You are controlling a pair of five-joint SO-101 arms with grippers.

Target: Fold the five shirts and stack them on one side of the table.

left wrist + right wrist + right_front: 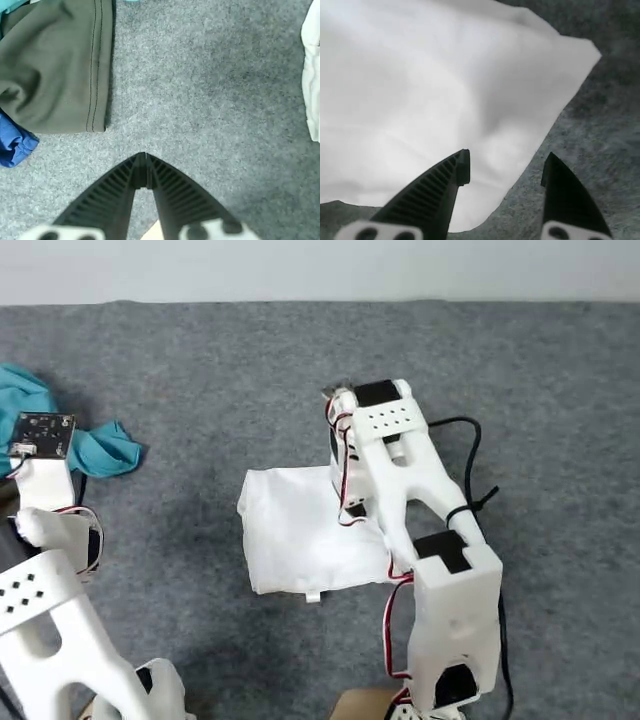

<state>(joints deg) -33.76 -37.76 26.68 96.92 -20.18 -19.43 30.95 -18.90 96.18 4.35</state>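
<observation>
Grey felt (200, 360) covers the whole table under both of my arms.

My right gripper (507, 170) stands moderately open with nothing held. One finger (455, 175) hangs over the white shirt (420, 90) and the other over bare felt, so the cloth's edge runs between the two tips. I cannot tell whether either tip touches the cloth. From above, my right arm (400, 470) stretches forward from the near edge, bent at the elbow, with the wrist turned down over the shirt's far corner. That shirt spreads away from these jaws in a rough rectangle, towards my left arm.

My left gripper (145, 167) is closed, its tips meeting with nothing between them, above bare felt. Ahead of the tips, on the side away from the white shirt, an olive shirt (50, 75) lies flat with a stitched hem facing the jaws. A bunched blue cloth (15, 145) touches its nearer edge; I cannot tell whether it is a shirt. Well apart on the other side, a strip of the white shirt shows at the edge. My left arm (40, 610) is drawn back at the near left corner, wrist angled down, and a crumpled teal shirt (100, 445) lies beneath and beyond it.

I count two arms, two grippers and four cloths: one white, one olive, one teal, one blue.
</observation>
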